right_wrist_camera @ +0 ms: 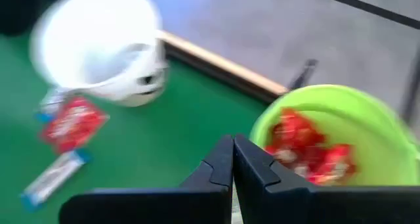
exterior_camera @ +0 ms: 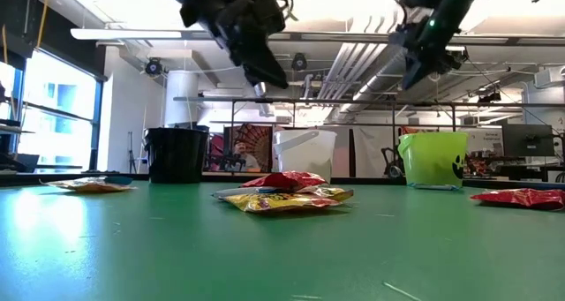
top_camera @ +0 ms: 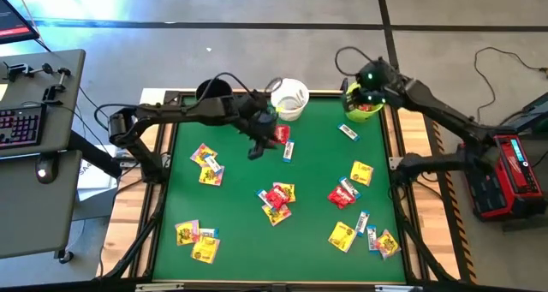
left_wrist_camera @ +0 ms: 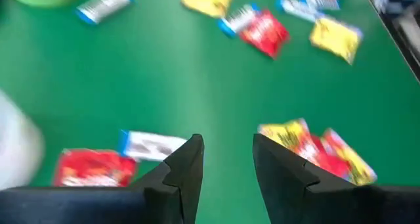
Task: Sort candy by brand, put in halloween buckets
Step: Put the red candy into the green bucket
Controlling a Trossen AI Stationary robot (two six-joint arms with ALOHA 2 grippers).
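Observation:
Three buckets stand along the table's far edge: black [top_camera: 212,91], white [top_camera: 291,97] and lime green [top_camera: 361,110]. The green one holds red candy [right_wrist_camera: 305,145]. My left gripper [left_wrist_camera: 226,152] hangs open above the mat, to the near side of the white bucket, with nothing between its fingers. A red packet [left_wrist_camera: 92,168] and a white-and-blue packet [left_wrist_camera: 151,145] lie just beside it. My right gripper [right_wrist_camera: 233,152] is shut and empty above the green bucket's rim [right_wrist_camera: 367,112]. More red, yellow and white-and-blue packets lie scattered flat on the mat.
A small pile of red and yellow packets [top_camera: 276,198] lies mid-table, and more clusters lie at the near left [top_camera: 197,239], left [top_camera: 207,165] and right [top_camera: 355,208]. A lone white-and-blue packet [top_camera: 348,131] lies near the green bucket. A desk with a keyboard [top_camera: 21,125] stands left of the table.

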